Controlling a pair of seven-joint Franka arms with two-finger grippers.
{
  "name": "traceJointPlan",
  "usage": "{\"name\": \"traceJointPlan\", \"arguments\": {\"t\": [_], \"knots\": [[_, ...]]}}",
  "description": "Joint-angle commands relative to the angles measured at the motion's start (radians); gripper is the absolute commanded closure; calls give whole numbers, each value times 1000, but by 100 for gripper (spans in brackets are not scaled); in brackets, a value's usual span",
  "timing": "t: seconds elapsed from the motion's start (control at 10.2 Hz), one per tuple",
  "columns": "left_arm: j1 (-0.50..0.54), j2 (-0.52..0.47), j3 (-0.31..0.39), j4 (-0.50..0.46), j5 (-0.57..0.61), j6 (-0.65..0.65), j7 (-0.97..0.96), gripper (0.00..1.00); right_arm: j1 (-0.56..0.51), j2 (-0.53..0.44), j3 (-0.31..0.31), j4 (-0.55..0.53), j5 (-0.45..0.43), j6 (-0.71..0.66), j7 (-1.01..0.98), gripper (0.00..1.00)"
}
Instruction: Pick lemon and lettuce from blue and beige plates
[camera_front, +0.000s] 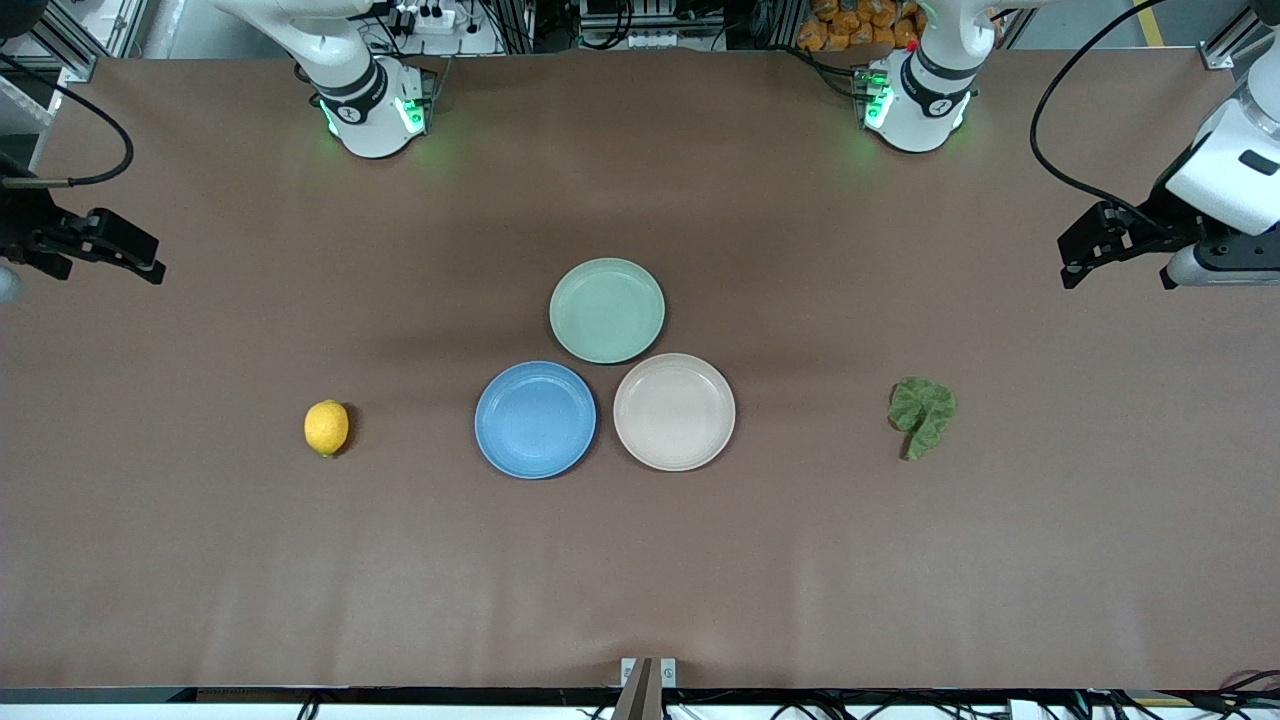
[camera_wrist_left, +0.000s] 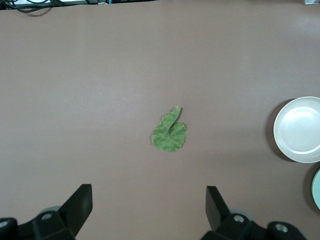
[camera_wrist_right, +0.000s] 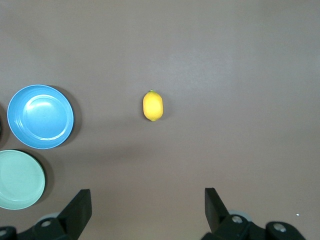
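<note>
A yellow lemon (camera_front: 326, 428) lies on the bare table toward the right arm's end, off any plate; it also shows in the right wrist view (camera_wrist_right: 153, 105). A green lettuce leaf (camera_front: 922, 412) lies on the table toward the left arm's end, also in the left wrist view (camera_wrist_left: 169, 134). The blue plate (camera_front: 535, 420) and the beige plate (camera_front: 674, 411) sit side by side mid-table, both empty. My left gripper (camera_front: 1115, 270) hangs open and empty over the table's left-arm end (camera_wrist_left: 149, 200). My right gripper (camera_front: 105, 262) hangs open and empty over the right-arm end (camera_wrist_right: 148, 202).
An empty pale green plate (camera_front: 607, 310) sits close to the blue and beige plates, farther from the front camera. The blue plate (camera_wrist_right: 40, 116) and green plate (camera_wrist_right: 17, 179) show in the right wrist view, the beige plate (camera_wrist_left: 300, 129) in the left. Brown tabletop surrounds them.
</note>
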Motion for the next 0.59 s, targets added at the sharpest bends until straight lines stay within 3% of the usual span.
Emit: {"name": "traceJointPlan", "arguments": {"t": [0.0,0.49], "knots": [[7,-14,-6,-7,-20,-9,28,0,2,-38,4,-42,-21,6,33,0],[18,-9,5,-9,-26,-11,-6,0,4,-41,7,-55,-21,14,33,0]]}}
